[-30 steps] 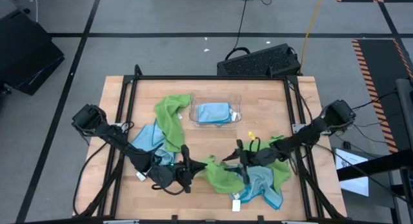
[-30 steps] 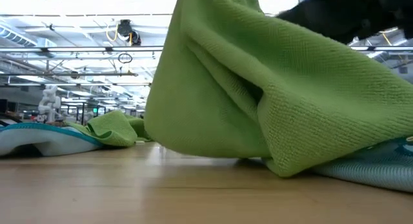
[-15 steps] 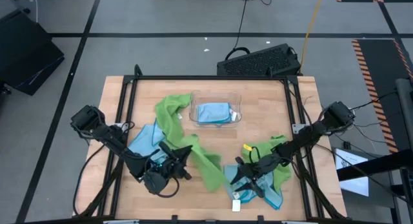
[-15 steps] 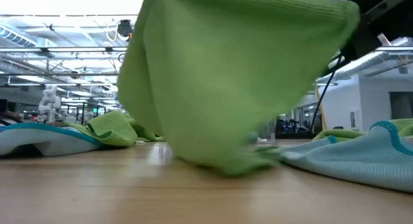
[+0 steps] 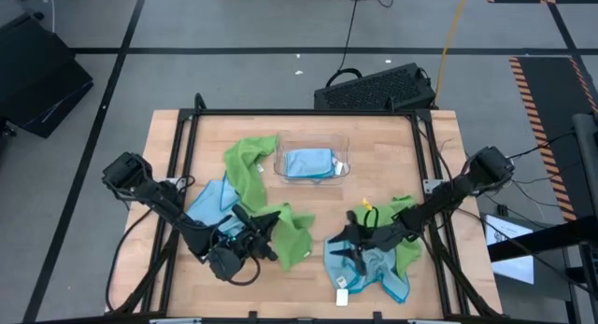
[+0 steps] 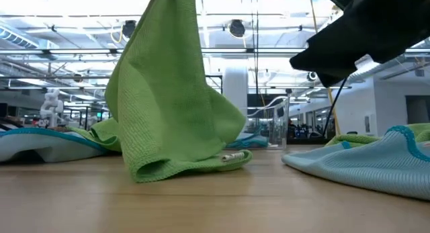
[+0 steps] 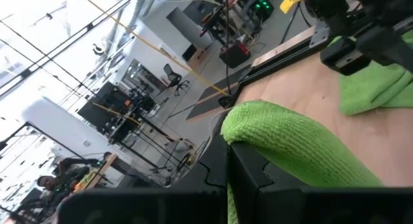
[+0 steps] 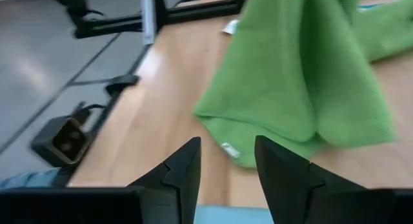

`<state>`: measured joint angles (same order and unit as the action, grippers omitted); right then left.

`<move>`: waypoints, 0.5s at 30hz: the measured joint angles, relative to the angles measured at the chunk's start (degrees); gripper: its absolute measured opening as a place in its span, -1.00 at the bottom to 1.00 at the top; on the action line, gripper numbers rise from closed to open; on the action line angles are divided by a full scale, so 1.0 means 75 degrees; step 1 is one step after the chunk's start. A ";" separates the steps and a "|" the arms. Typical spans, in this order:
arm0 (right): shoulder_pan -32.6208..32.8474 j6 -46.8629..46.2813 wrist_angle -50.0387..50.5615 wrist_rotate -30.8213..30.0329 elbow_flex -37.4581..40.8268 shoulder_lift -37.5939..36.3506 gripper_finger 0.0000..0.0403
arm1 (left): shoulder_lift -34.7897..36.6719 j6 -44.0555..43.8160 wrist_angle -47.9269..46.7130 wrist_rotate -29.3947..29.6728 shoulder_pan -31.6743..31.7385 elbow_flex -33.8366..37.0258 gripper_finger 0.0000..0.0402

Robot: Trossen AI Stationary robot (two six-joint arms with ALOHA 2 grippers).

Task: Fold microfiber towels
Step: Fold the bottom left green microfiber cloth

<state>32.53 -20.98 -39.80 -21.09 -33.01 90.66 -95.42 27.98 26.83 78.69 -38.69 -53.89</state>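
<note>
The left gripper (image 5: 268, 232) is pressed shut on the upper edge of a lime green towel (image 5: 291, 238), which is held up over the middle of the table's front half. In the low view the cloth (image 6: 171, 105) is seen hanging from above, with its lower folds resting on the wood and its small white tag (image 6: 232, 156) lying at the bottom edge. In the left wrist view a fold of the same green cloth (image 7: 284, 143) is seen draped over the dark fingers.

The right gripper (image 5: 348, 249) is held just beside that towel, toward the right front corner, with its fingers (image 8: 182, 167) parted and nothing between them; it is poised above a light blue towel (image 5: 366, 266) that is spread over another green cloth (image 5: 404, 232) near the right edge. A white tag (image 5: 342, 292) is seen at the front tip of the blue towel.

Toward the left edge, a second light blue towel (image 5: 215, 203) is lying crumpled under the left arm, and a further green towel (image 5: 248, 165) is draped from it up toward the back. At the middle of the back edge a clear plastic tray (image 5: 280, 154) is set, with a folded light blue towel (image 5: 308, 162) inside it. The wooden table (image 5: 383, 151) is bordered by a black frame.
</note>
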 joint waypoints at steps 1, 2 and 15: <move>0.0029 -0.0030 0.0026 -0.0190 0.0000 0.0036 -0.32 | 0.0000 -0.0012 0.0000 -0.0058 0.0029 0.0000 -0.98; 0.0047 -0.0037 0.0042 -0.0353 0.0003 0.0084 -0.32 | 0.0000 -0.0032 -0.0003 -0.0116 0.0058 0.0000 -0.98; -0.0439 -0.0113 -0.0547 -0.0620 -0.0830 0.1790 -0.19 | 0.0000 -0.0379 0.0006 -0.0956 0.0412 0.0000 -0.97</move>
<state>29.24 -21.83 -43.90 -25.74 -39.24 104.09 -95.42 25.13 26.87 71.53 -35.60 -53.89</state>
